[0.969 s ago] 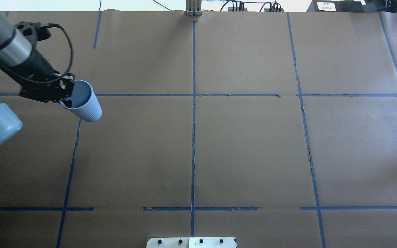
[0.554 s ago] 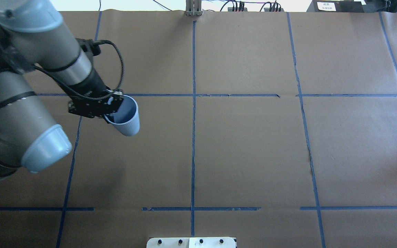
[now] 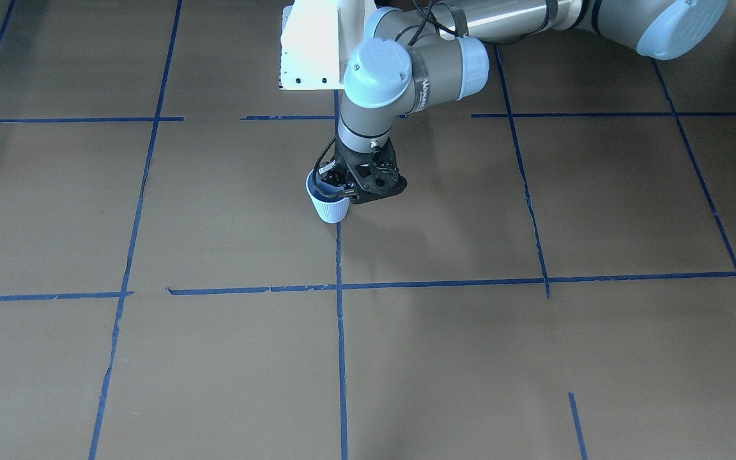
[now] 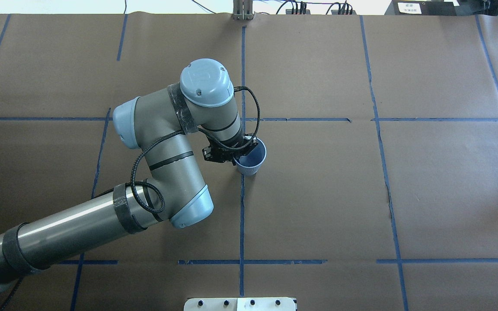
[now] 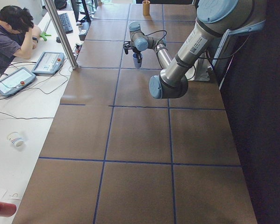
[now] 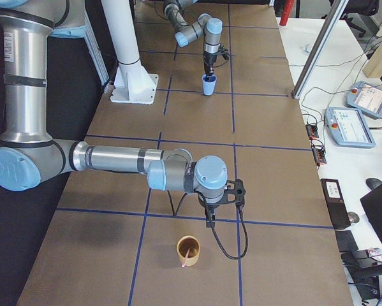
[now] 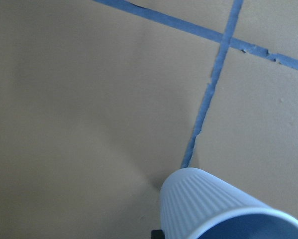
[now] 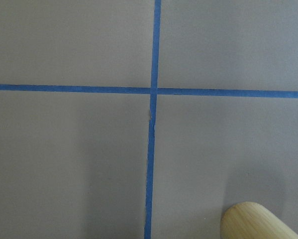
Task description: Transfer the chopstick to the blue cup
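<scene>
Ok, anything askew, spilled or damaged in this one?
Nothing serious. The blue cup is upright and looks intact, pinched at its rim by the left gripper. The chopstick leans inside a tan cup at the table's right end, nothing spilled. Only the blue tape is ragged and gapped in places.

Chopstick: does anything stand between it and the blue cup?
Nothing visible lies on the table between them. The chopstick sits in a wooden cup, so that wall surrounds it; the left gripper holds the blue cup.
</scene>
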Controlling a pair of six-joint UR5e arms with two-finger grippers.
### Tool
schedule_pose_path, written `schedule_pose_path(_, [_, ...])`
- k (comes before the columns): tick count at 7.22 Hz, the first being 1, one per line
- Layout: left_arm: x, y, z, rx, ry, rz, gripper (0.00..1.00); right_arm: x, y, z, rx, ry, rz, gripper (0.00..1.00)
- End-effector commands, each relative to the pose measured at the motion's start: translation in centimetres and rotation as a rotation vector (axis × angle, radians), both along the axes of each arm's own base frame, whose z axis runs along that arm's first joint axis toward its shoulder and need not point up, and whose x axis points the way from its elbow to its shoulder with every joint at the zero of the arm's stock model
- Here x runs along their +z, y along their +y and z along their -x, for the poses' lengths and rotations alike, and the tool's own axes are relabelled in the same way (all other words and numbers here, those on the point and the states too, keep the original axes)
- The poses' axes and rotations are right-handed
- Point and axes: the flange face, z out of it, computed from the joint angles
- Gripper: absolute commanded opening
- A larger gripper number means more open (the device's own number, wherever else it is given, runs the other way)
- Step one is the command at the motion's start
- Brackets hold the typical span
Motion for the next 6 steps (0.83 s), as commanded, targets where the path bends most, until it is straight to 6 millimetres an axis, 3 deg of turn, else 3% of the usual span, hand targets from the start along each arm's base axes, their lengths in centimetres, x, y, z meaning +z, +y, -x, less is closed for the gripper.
schedule_pose_path(1, [0.4,-0.2,-0.4,-0.001,-0.002,-0.002,0.01,0.0,-0.1,0.0,-0.001,0.002,-0.002,1.0])
schedule_pose_path(4, [1.4,-0.2,0.2,-0.004,-0.007,0.001,0.03,-0.1,-0.1,0.0,-0.001,0.002,-0.004,1.0])
schedule_pose_path(5, [1.9,0.0,0.6,-0.004,-0.007,0.001,0.09,-0.1,-0.1,0.0,-0.001,0.002,-0.004,1.0])
schedule_pose_path(6, [1.9,0.1,0.7,-0.004,-0.006,0.0,0.82,-0.1,-0.1,0.0,-0.001,0.002,-0.004,1.0])
